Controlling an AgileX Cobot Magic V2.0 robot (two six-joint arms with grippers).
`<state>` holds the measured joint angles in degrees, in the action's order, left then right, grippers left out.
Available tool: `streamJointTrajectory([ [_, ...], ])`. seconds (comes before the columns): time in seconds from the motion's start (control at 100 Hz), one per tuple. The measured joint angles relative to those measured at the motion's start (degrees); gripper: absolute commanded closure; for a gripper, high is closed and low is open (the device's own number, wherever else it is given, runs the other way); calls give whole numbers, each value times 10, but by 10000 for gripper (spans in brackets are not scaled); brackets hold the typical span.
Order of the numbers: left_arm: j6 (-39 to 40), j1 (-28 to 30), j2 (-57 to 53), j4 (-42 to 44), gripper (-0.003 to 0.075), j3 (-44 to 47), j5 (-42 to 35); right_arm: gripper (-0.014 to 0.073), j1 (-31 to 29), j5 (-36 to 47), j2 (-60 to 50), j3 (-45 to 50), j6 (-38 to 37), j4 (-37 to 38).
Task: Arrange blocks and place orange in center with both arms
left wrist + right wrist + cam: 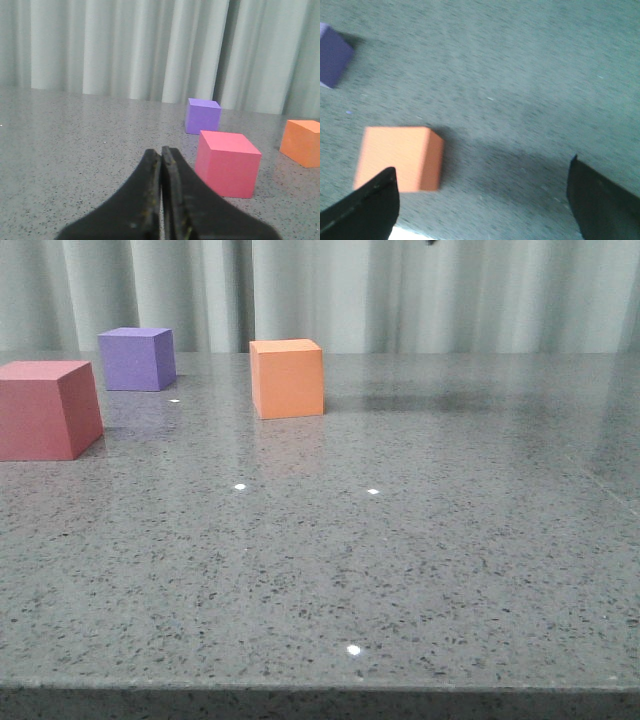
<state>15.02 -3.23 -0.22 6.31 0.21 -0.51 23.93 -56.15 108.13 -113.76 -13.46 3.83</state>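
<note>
In the front view three cubes stand on the grey speckled table (400, 560): a red/pink cube (45, 408) at the far left, a purple cube (137, 358) behind it, and the orange cube (287, 378) further right. Only a bit of a gripper shows there, at the top edge. In the left wrist view my left gripper (161, 152) is shut and empty, low over the table, with the red/pink cube (227, 163) just beyond it to one side, the purple cube (202, 116) and the orange cube (302, 142) farther off. In the right wrist view my right gripper (482, 195) is wide open above the table, the orange cube (397, 157) beside one finger (367, 207), not between the jaws. The purple cube (332, 54) shows at the frame's edge.
A pale pleated curtain (400, 290) hangs behind the table's far edge. The table's front edge (320, 688) runs along the bottom of the front view. A faint shadow (420, 400) lies on the table to the right of the orange cube.
</note>
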Motion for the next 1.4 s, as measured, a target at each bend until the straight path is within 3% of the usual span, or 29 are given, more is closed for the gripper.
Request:
streamJointTrajectory([
  [0.67,0,0,0,0,741,0,0,-71,-188,200,-400,526,1,6],
  [1.15,0,0,0,0,741,0,0,-71,-202,362,-724,800,2,28],
  [1.4,0,0,0,0,741,0,0,-64,-202,398,-768,842,3,63],
])
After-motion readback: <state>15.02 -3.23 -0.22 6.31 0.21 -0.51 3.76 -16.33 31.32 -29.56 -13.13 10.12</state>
